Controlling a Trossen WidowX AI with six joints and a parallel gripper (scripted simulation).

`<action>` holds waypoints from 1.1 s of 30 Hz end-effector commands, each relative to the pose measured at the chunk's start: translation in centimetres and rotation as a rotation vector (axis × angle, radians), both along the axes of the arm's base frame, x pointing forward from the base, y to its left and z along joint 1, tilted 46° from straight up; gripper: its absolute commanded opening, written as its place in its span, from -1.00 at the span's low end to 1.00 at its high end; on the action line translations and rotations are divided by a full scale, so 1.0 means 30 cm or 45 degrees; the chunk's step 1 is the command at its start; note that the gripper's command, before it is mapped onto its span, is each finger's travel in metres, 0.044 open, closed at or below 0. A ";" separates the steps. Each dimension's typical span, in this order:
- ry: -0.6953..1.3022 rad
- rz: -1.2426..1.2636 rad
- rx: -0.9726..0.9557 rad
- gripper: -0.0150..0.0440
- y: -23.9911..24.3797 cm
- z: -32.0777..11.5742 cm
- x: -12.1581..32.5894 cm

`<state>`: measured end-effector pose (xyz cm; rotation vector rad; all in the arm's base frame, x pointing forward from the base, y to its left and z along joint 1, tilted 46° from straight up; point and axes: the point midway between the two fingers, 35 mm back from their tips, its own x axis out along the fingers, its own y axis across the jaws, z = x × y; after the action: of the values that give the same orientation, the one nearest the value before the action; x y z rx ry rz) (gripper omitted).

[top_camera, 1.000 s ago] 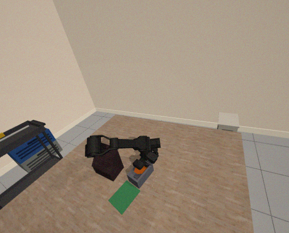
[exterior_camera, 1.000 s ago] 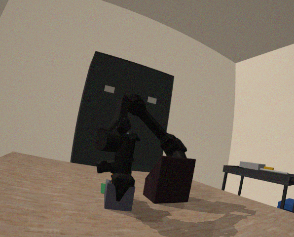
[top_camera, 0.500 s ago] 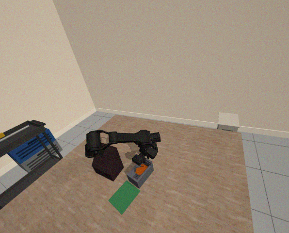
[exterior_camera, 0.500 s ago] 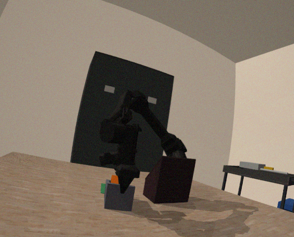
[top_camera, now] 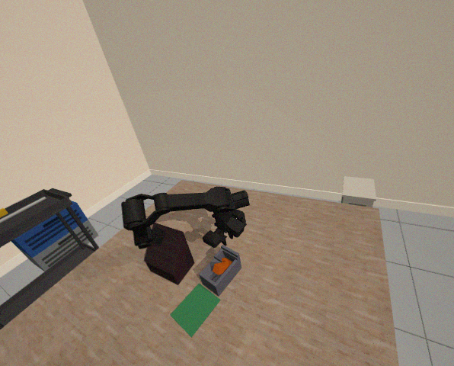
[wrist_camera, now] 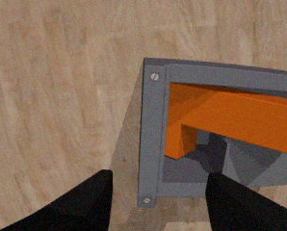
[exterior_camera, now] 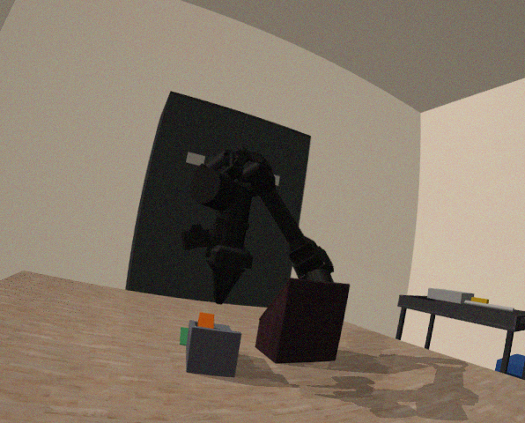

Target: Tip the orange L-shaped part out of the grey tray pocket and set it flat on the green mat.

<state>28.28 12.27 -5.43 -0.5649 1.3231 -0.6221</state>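
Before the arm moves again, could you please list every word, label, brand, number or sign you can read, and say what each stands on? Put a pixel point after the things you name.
None can be read.
Pale patches on the dark panel (exterior_camera: 158, 236): no legible text.
Dark stripes on the blue box (top_camera: 48, 234): no letters made out.
Tray (top_camera: 228, 278) (exterior_camera: 212, 352) (wrist_camera: 152, 130): screw heads, no writing seen.

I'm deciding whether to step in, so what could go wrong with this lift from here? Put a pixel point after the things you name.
The orange L-shaped part (top_camera: 221, 266) (exterior_camera: 205, 320) (wrist_camera: 240, 115) is tilted, its raised end above the rim of the grey tray (top_camera: 230, 276) (exterior_camera: 212, 352) (wrist_camera: 152, 140); unsupported by the gripper (top_camera: 220, 241) (exterior_camera: 219, 302) (wrist_camera: 159, 175), it might drop back.

The gripper's fingers are apart but not around the raised end, so a poorly aligned descent could knock it or catch the tray wall.
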 end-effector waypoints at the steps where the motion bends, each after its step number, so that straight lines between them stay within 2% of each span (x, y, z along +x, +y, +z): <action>1: 0.000 0.007 0.001 0.12 0.003 0.000 0.000; 17: 0.000 0.007 0.001 0.12 0.003 0.000 0.000; 19: 0.038 0.044 -0.006 0.30 -0.001 0.005 0.001; 21: 0.126 0.131 -0.023 0.46 -0.012 0.018 0.003; 33: 1.054 1.040 -0.198 0.46 -0.131 0.148 0.009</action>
<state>28.68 9.95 -2.88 -1.1468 1.5496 -0.1146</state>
